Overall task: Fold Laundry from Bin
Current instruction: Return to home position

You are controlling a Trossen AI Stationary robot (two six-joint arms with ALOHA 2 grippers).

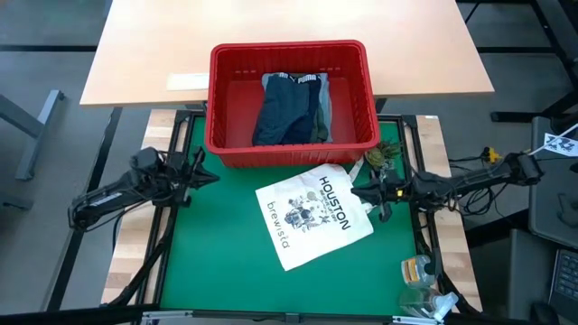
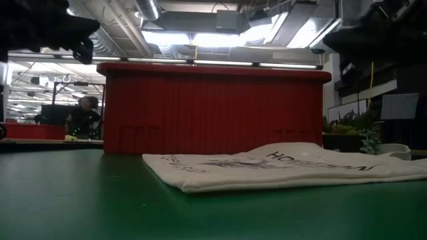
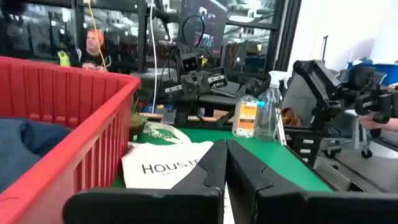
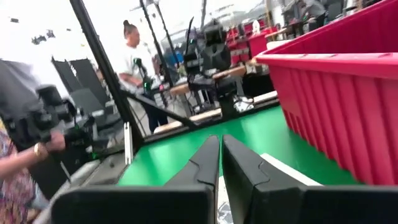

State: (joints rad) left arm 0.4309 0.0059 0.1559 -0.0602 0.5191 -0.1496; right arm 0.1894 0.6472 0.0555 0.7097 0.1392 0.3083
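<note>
two pairs of jaws sit together: the left gripper (image 1: 200,171) near the green mat's (image 1: 208,262) left edge, folded dark laundry (image 1: 287,108) inside the red slotted plastic bin (image 1: 217,99) at its far edge, and the right gripper (image 1: 361,191) just beside the white printed tote bag (image 1: 312,217). retract without snagging it.

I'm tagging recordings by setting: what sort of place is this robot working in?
Likely a robotics lab or workshop rather than a home: exposed ceiling ducts and strip lights overhead, apparently more robot rigs on benches, a person standing among them.

The white tote bag (image 1: 314,217) reads "HOUSTON" and "brewista" — the shorts' waistband (image 1: 302,80) reads "PUMA".
</note>
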